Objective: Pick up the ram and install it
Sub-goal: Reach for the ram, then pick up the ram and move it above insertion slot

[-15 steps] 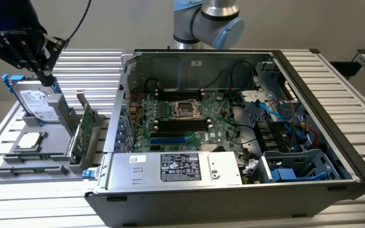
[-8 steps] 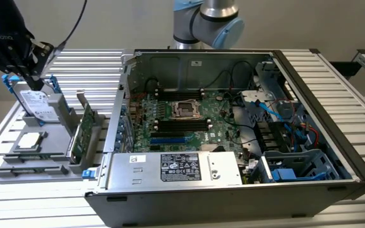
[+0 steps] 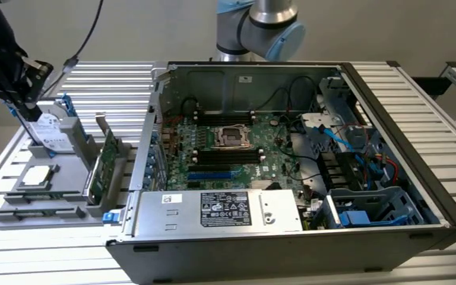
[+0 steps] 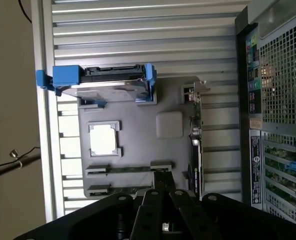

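Slatted aluminium table (image 3: 78,261) carries two items: an open computer case (image 3: 430,178) on the exterior view's right and a grey parts tray (image 3: 62,212) on the exterior view's left, just beside the case wall.

Tray contents, as the wrist view shows them:
- a hard drive with blue rails (image 4: 108,82) stands at one end;
- a square processor (image 4: 104,140) sits flat in a recess near the middle;
- a green card (image 4: 195,150) stands on edge along the side nearest the case.

The ram (image 4: 130,169) lies on edge in a long slot of the tray, between two end clips, toward the end opposite the hard drive; a second stick (image 4: 128,189) occupies the parallel slot just beside it.

The gripper (image 4: 162,179) hangs over the tray; its fingers are drawn together, tips meeting, with nothing between them; in the wrist view the tips overlap the end of the ram's slot nearest the green card. In the exterior view the gripper stands above the hard-drive end of the tray, fingers pointing down.

Inside the case the motherboard (image 3: 228,148) lies flat and exposed; black slots (image 3: 228,156) run in rows on both sides of the processor socket (image 3: 234,135); a labelled power supply (image 3: 220,208) lies along the near edge; blue and black cables (image 3: 347,142) run toward the exterior view's right. The arm joint (image 3: 263,27) rises behind the case.
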Robot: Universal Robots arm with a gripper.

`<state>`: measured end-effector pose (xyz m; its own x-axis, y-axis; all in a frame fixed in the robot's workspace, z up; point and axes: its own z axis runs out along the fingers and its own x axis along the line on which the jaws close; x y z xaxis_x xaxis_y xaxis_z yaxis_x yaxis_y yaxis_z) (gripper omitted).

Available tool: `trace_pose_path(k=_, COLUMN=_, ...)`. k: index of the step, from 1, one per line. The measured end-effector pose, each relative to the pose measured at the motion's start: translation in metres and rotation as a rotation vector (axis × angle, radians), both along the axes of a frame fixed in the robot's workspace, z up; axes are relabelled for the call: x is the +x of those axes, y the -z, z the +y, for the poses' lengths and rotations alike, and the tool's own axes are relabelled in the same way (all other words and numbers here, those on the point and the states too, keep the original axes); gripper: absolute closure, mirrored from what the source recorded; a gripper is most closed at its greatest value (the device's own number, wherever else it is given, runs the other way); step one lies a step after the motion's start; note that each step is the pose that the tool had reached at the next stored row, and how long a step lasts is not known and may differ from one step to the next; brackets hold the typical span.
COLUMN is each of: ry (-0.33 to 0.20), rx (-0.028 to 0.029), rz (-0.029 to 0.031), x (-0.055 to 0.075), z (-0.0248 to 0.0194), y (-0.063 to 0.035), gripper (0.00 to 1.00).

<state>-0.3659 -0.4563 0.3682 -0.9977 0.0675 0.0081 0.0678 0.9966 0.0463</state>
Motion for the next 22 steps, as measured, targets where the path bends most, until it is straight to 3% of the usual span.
trace_pose_path(k=10, ry=0.000, rx=-0.0005, rz=0.0158, x=-0.015, z=-0.0193, y=0.0045, gripper=0.89)
trace_pose_path(k=22, ry=0.000, rx=-0.0006, rz=0.0162, x=-0.016, z=-0.0198, y=0.0048, gripper=0.89)
